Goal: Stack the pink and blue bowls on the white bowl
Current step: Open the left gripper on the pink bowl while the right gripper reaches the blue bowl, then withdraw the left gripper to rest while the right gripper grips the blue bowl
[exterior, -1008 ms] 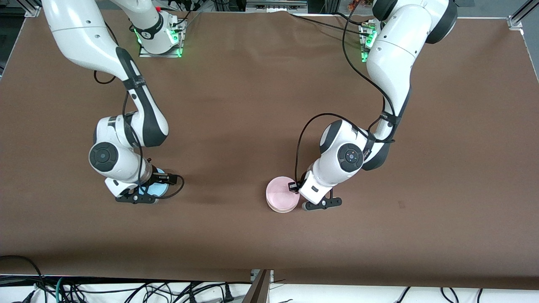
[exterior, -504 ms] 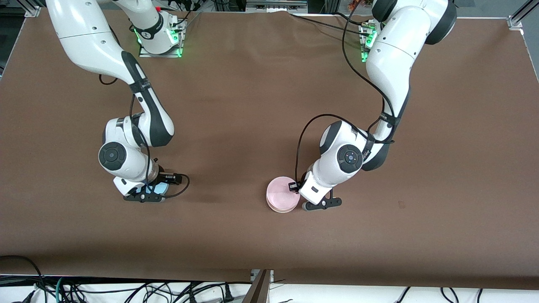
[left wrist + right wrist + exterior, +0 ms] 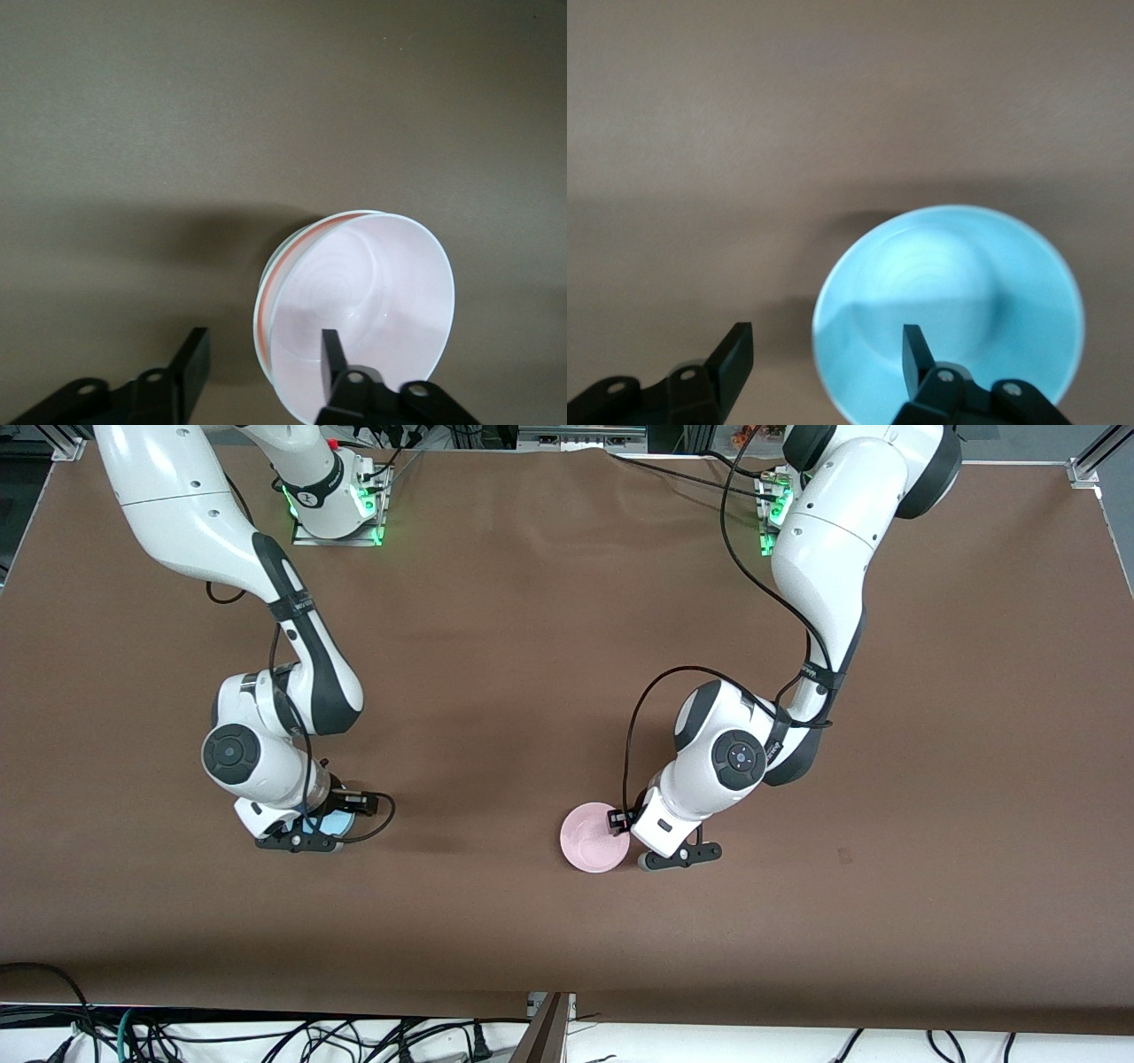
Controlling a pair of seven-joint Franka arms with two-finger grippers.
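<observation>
Both thin, light plastic bowls look slippery and suit rim grips: left hand (image 3: pixel 257 372) straddles the pale pink bowl (image 3: pixel 594 837) rim, fingers apart; right hand (image 3: pixel 824 363) likewise straddles the sky-blue bowl (image 3: pixel 950 310), unclamped.

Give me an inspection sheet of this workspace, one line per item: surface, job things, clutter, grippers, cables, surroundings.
Surface: brown table cover, flat.
Job's things: pink bowl nested in a white bowl, of which only the rim shows under it; blue bowl toward the right arm's end, mostly hidden under that arm's wrist.
Clutter: nothing seen.
Grippers: left gripper open, its fingers either side of the pink bowl's rim; right gripper open, straddling the blue bowl's rim.
Cables: black cable looping along the left arm; another on the right arm.
Surroundings: tangled cords below the table's near edge.
</observation>
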